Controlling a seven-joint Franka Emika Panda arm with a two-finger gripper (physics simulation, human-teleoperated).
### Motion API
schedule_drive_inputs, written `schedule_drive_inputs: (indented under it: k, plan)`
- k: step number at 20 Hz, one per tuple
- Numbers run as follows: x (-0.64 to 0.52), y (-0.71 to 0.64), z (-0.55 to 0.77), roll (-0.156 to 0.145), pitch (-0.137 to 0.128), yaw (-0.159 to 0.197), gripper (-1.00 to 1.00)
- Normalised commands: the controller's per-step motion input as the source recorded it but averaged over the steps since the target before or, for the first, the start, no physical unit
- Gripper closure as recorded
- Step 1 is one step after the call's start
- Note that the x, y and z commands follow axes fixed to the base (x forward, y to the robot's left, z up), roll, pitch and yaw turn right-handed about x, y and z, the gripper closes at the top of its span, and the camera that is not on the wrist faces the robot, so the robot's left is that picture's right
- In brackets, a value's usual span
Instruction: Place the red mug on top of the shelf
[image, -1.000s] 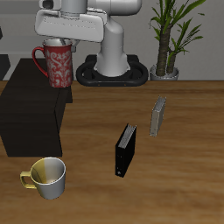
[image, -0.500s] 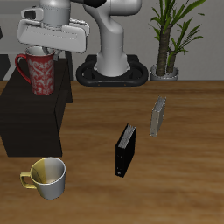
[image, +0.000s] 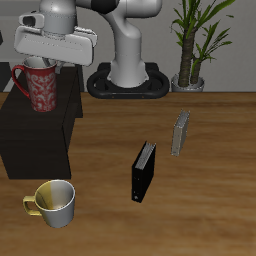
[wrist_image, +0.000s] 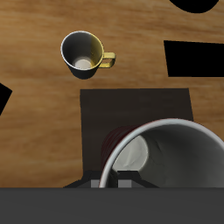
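The red mug (image: 38, 88), dark red with pale speckles and a loop handle, hangs from my gripper (image: 47, 66), which is shut on its rim. The mug is held upright just above the flat top of the shelf (image: 30, 135), the large low black cabinet at the table's side. In the wrist view the mug's grey rim and light inside (wrist_image: 166, 162) fill the near field, with the shelf's dark top (wrist_image: 105, 118) directly beneath it. The gripper's fingertips are mostly hidden by the mug.
A yellow-and-white mug (image: 53, 203) stands on the wood near the table's front edge, before the shelf; it also shows in the wrist view (wrist_image: 83, 52). A small black upright box (image: 144, 171) and a grey book (image: 180, 132) stand mid-table. A potted plant (image: 195, 45) is at the back.
My gripper has carried the red mug sideways from beside the robot's base to a spot over the shelf top, and slightly lower.
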Motion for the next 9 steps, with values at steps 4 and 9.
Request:
schedule_drive_inputs:
  k: [4,9]
  plan:
    - [0.11,-0.08,-0.22,-0.05,0.022,-0.012,1.0]
    - [0.17,-0.14,-0.29,-0.038,0.041,-0.053,1.0]
